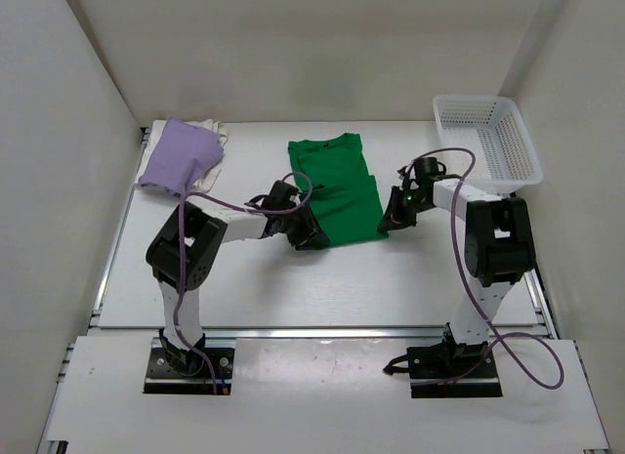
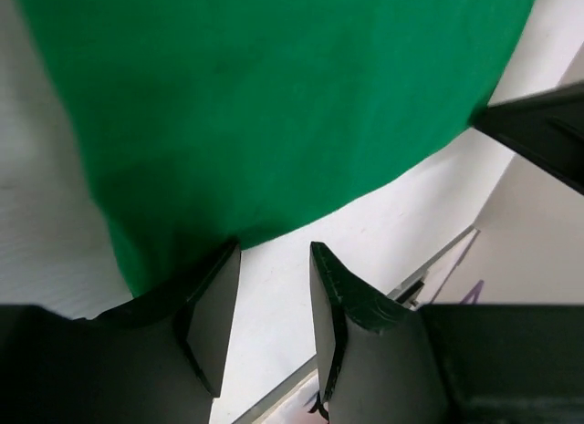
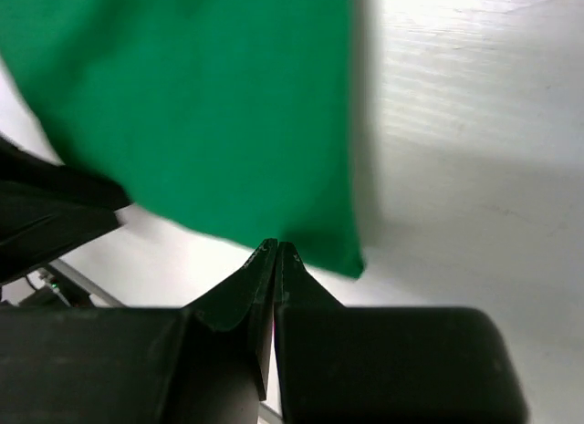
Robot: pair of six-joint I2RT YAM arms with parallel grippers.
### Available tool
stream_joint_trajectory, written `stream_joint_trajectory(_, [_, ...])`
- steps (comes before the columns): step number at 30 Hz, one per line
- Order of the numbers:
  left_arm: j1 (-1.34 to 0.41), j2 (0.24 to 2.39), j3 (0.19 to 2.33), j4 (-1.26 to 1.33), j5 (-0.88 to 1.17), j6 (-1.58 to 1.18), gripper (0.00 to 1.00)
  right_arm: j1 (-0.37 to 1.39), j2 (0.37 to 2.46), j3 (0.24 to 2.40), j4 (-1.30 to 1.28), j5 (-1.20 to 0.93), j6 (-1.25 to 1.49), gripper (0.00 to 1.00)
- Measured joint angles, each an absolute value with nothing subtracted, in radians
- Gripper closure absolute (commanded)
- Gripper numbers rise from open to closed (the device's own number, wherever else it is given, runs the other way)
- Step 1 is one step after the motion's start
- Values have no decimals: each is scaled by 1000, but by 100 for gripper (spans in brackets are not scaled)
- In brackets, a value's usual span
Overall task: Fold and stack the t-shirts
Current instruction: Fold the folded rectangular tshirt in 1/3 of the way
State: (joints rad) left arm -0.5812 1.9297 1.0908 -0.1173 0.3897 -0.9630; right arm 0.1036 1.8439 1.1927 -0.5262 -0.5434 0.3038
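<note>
- Purple shirt (image 1: 179, 156): bundled at the far-left corner of the counter (image 1: 254, 288), well apart from both sets of fingers.
- Cream shirt (image 1: 214, 132): only a strip shows, lying under the purple shirt at its far-right side.
- Left fingers (image 1: 307, 231): low over the counter at the near-left corner of the green shirt. They stand apart by a moderate gap. In the wrist view bare counter shows in that gap, while the left-hand finger overlaps the shirt's hem. No cloth lies between them.
- Green shirt (image 1: 337, 185): mid-counter, laid flat and folded to a long rectangle, collar at the far end. Its near edge runs between the two sets of fingers.
- Right fingers (image 1: 395, 218): at the shirt's near-right corner, pressed fully together. In the wrist view the tips meet the hem just left of the corner. Whether any cloth is pinched cannot be told.
- Basket (image 1: 512, 157): white lattice, at the far-right edge of the counter, apart from the shirts.
</note>
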Motion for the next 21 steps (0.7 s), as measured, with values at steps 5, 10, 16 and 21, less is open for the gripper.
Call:
stream_joint_trajectory(5, [-537, 1876, 991, -66, 414, -960, 52, 116, 1871, 1103, -426, -525, 331, 99])
stream_joint_trajectory(10, [-519, 1771, 859, -80, 415, -926, 51, 146, 1777, 954, -315, -539, 382, 100])
stream_joint_trajectory(16, [-548, 1573, 673, -139, 409, -909, 48, 213, 1607, 777, -319, -516, 414, 100])
stream_joint_trajectory(21, [-525, 1405, 577, -203, 394, -924, 41, 212, 1490, 754, -385, -495, 419, 80])
